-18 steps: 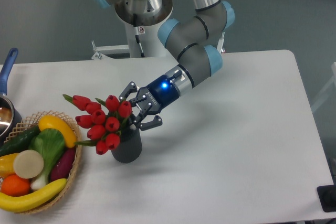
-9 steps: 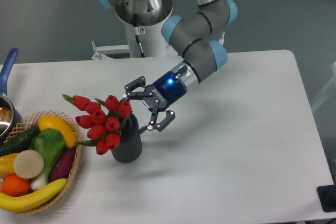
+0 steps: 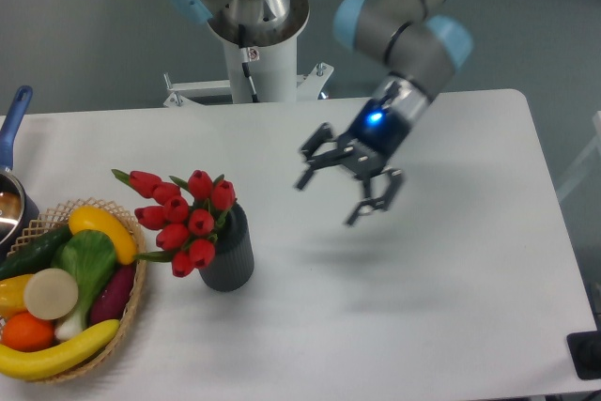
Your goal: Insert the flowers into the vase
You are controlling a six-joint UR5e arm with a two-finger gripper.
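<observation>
1. Hanging above the middle of the tabletop, toward its back edge, the gripper is held with its fingers spread apart and nothing between them; it is kept well apart from the vase, which suggests that no grip is needed on the bunch.
2. The basket of fake fruit and vegetables is kept at the front left corner of the tabletop, just beside the vase but not seen to touch it; the pot with a blue handle is cut off by the left edge.
3. The flowers are found in the vase, near the left edge of the tabletop. Because the bunch is wider than the mouth, it is tipped rather than upright: its long axis is slanted up and to the left, and the red buds are pointed toward the left edge, overhanging the basket's rim.
4. The vase is stood upright on the tabletop, its axis vertical and its mouth upward, so that the stems are held by its wall. The task is judged to be done.
</observation>
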